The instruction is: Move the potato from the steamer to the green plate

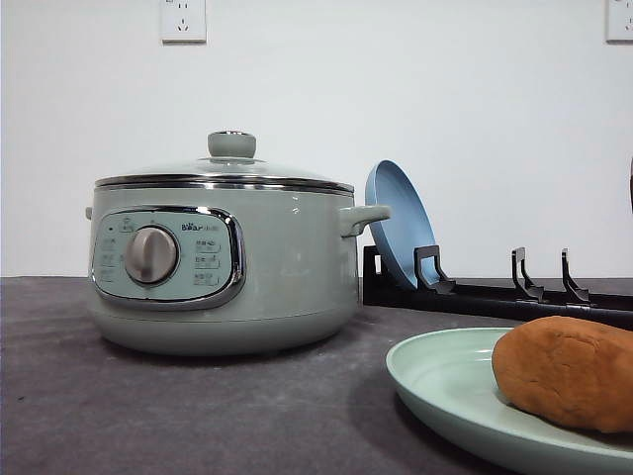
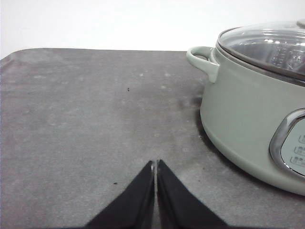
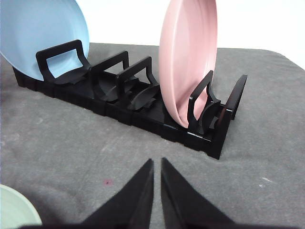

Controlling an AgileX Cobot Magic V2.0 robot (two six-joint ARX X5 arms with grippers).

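Already the potato (image 1: 566,371) lies on the green plate (image 1: 445,381), near right on the counter (image 1: 198,406). Steamer (image 1: 223,257) stands left of it, lid (image 1: 227,168) on. Behind, a black rack (image 3: 143,102) holds a blue plate (image 1: 396,223) and a pink plate (image 3: 186,57) upright. Left hand (image 2: 156,164) closed, empty, above bare counter beside the steamer. Right hand (image 3: 157,164) nearly closed, empty, facing the rack.

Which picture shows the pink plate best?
The right wrist view: the round pink plate stands upright in the black slotted rack, close and nearly whole. In the front view I can't make it out, and the left wrist view faces the steamer side.
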